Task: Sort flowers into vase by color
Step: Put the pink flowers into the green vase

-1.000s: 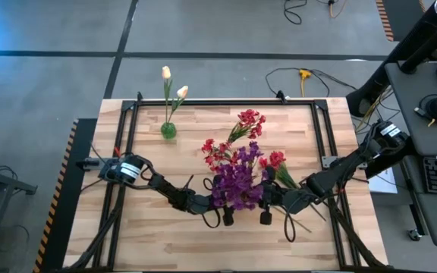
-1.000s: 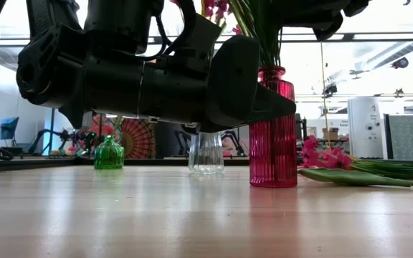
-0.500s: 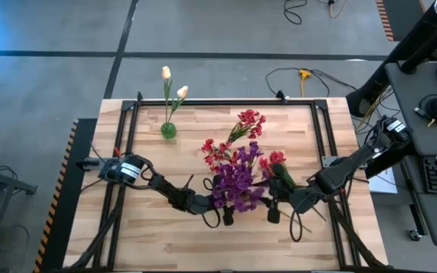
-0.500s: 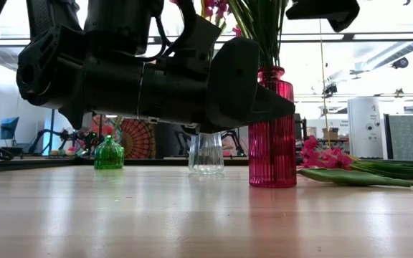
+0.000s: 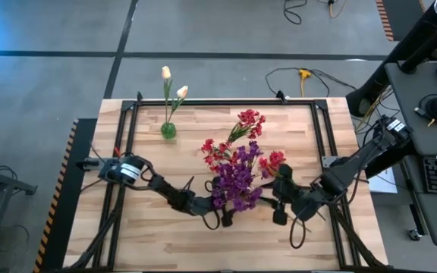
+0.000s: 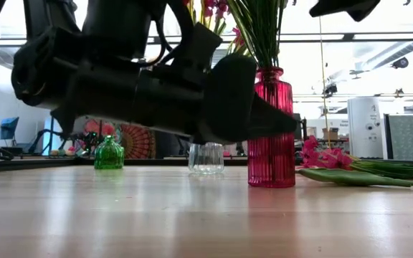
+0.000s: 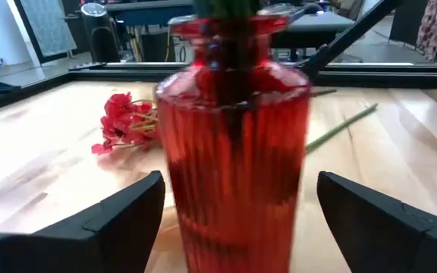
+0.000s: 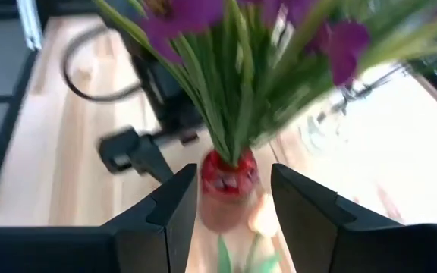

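A red glass vase full of purple flowers stands on the table in front of the middle. My left gripper is open and lies level, with one finger on each side of the vase's belly and a narrow gap showing at each. My right gripper is open and empty, raised to the right of the bouquet and looking down on it. Red flowers lie flat on the wood. Cream tulips stand in a small green vase.
A clear glass vase stands behind the red one. More red flowers lie with their stems toward the table's right side. A black frame runs around the tabletop. There is bare wood along the near edge.
My right gripper has risen and drawn back from the purple bouquet toward the table's right and near edge, tipping as it went. The vase and flowers stay where they were.
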Controlling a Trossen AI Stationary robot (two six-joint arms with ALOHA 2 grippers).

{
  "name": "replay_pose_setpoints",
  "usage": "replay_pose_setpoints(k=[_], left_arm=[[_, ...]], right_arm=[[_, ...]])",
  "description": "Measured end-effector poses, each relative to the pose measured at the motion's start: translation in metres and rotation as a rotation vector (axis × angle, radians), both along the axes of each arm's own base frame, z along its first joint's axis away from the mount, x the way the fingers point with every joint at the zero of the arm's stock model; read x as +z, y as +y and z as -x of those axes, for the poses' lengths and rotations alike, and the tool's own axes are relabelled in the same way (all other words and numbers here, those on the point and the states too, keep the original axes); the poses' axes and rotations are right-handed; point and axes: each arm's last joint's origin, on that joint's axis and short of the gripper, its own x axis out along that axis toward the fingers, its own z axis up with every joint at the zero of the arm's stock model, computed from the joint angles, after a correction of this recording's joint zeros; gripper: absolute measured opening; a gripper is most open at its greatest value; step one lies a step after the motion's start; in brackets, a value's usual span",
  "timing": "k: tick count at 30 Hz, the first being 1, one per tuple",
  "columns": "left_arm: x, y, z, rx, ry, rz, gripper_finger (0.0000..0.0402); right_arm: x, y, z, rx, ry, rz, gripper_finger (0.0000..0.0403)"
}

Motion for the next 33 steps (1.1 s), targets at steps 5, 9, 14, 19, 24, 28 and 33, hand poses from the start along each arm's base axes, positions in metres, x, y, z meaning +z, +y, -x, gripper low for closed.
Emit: replay_pose_setpoints(k=[5,9,14,19,24,28,33], left_arm=[[0.007,-0.003,0.003,0.010,0.067,-0.026,0.0328],[0.016,-0.006,0.009,0.039,0.177,-0.060,0.0329],[0.033,-0.007,0.024,0.097,0.332,-0.102,0.0329],[0.037,-0.007,0.047,0.137,0.512,-0.093,0.0327],[0.036,-0.020,0.054,0.039,0.542,-0.095,0.0287],[0.029,-0.023,0.048,-0.044,0.498,-0.091,0.0195],[0.027,-0.023,0.046,-0.071,0.452,-0.064,0.0028]], right_arm=[[0.001,-0.002,0.006,-0.038,0.061,-0.004,0.0156],[0.001,-0.001,0.007,-0.041,0.068,0.000,0.0155],[0.001,-0.001,0.007,-0.041,0.068,0.000,0.0155],[0.001,-0.001,0.007,-0.041,0.068,0.001,0.0155],[0.001,-0.002,0.008,-0.035,0.078,0.016,0.0155],[0.000,-0.002,0.008,-0.031,0.083,0.026,0.0155],[-0.004,-0.004,0.016,-0.054,0.170,-0.053,0.0155]])
